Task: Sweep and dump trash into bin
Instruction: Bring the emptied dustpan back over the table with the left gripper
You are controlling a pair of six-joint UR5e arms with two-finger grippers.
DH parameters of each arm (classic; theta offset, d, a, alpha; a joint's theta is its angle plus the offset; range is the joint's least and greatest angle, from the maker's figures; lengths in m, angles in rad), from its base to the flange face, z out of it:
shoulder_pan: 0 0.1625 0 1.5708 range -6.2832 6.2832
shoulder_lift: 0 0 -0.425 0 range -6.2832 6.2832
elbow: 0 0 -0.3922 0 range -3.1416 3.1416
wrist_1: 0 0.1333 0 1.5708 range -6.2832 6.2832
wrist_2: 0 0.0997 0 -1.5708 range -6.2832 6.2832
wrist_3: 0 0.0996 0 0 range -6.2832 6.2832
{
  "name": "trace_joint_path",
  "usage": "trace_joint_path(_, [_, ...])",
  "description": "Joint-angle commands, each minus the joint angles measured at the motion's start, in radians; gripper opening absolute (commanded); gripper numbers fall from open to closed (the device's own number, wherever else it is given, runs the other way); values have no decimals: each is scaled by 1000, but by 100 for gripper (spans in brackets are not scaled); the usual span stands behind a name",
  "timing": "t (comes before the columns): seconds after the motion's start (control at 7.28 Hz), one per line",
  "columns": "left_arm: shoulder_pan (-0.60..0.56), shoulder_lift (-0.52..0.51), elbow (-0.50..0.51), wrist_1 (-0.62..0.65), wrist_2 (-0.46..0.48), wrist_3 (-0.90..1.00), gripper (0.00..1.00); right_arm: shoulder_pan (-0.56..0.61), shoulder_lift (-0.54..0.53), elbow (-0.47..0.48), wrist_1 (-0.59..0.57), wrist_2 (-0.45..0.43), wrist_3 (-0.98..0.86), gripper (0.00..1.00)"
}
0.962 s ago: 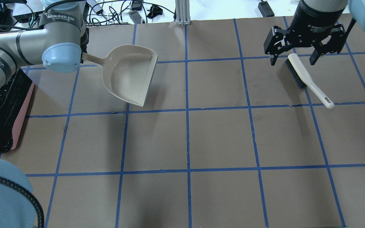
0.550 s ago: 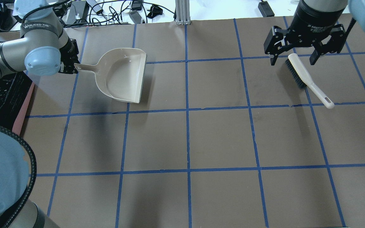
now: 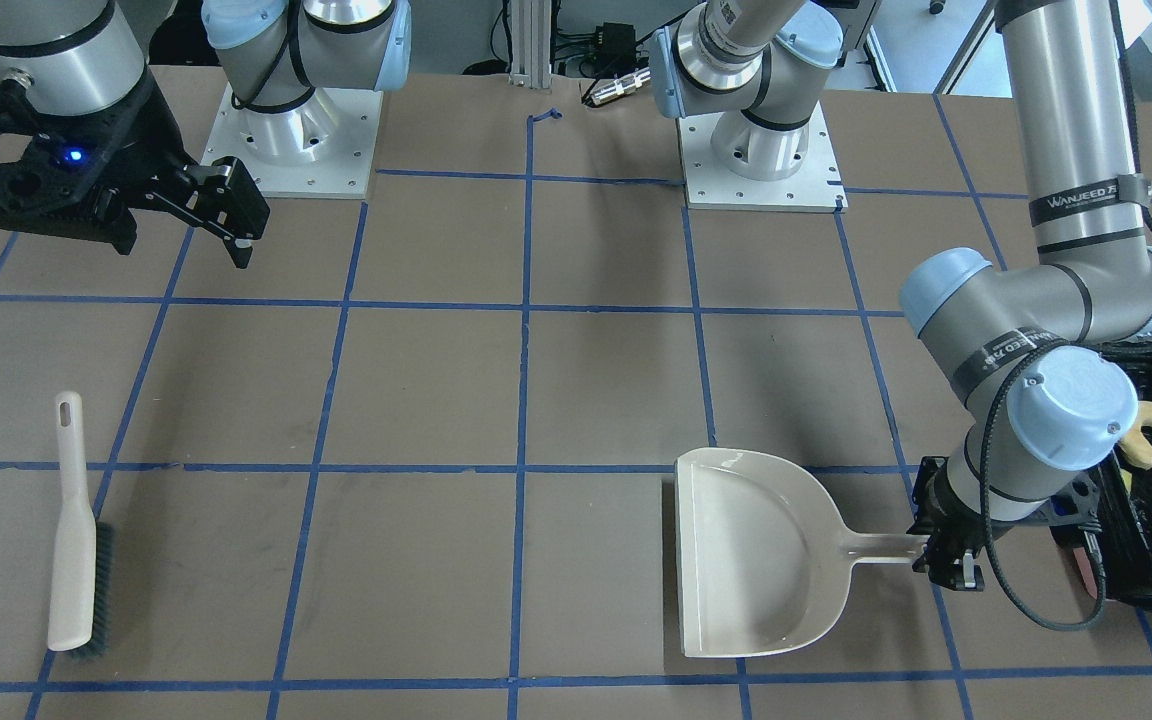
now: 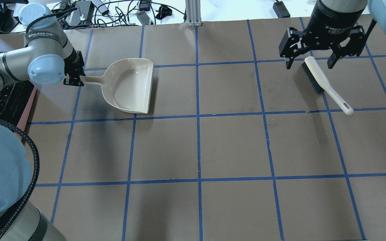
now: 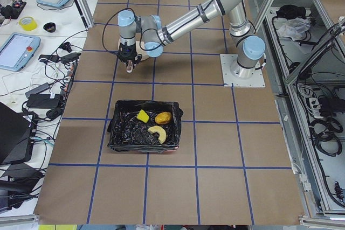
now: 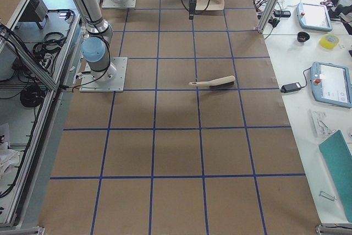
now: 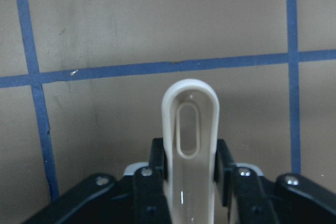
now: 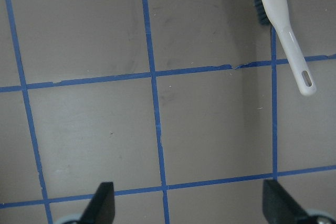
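Observation:
The trash lies in the bin (image 5: 143, 146): a bright yellow wedge (image 5: 142, 116), an amber oval (image 5: 163, 118) and a cream crescent (image 5: 157, 133). The bin, pink with a black bag, sits at the table's left edge (image 4: 23, 118). My left gripper (image 4: 75, 79) is shut on the handle of the beige dustpan (image 4: 129, 85), which is held flat and empty just above the table beside the bin. The left wrist view shows the fingers (image 7: 155, 171) clamped on the handle (image 7: 189, 129). My right gripper (image 4: 310, 59) hangs open above the bristle end of the brush (image 4: 320, 80).
The brush (image 3: 71, 530) lies loose on the brown blue-taped table, its handle pointing toward the robot. Cables and devices crowd the far edge (image 4: 119, 11). Both arm bases (image 3: 761, 150) stand at the robot's side of the table.
My left arm has swung the dustpan from a tilted pose to level and lowered it close to the table, a little nearer the bin. The right gripper and brush have not moved.

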Motion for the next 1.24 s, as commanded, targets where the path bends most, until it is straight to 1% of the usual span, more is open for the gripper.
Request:
trace_joint_path(0.0, [2, -12, 1, -5, -1, -26, 48, 0, 0, 0, 0, 0, 0, 100])
trace_joint_path(0.14, [2, -13, 1, -3, -1, -48, 51, 0, 0, 0, 0, 0, 0, 100])
trace_joint_path(0.41, [2, -13, 3, -3, -2, -88, 53, 2, 0, 0, -1, 0, 2, 100])
trace_joint_path(0.55, [0, 17, -6, -3, -4, -71, 66, 0, 2, 0, -2, 0, 2, 100])
trace_joint_path(0.69, [-3, 43, -9, -8, -10, -65, 75, 0, 2, 0, 0, 0, 0, 100])
trace_joint_path(0.82, [-2, 62, 1, -8, -13, -25, 86, 0, 2, 0, 0, 0, 0, 100])
trace_joint_path(0.96, [-12, 95, 21, 3, -9, 221, 82, 0, 2, 0, -1, 0, 0, 100])
trace_joint_path(1.1, [-17, 141, 47, -6, -7, 535, 100, 0, 2, 0, -2, 0, 2, 100])
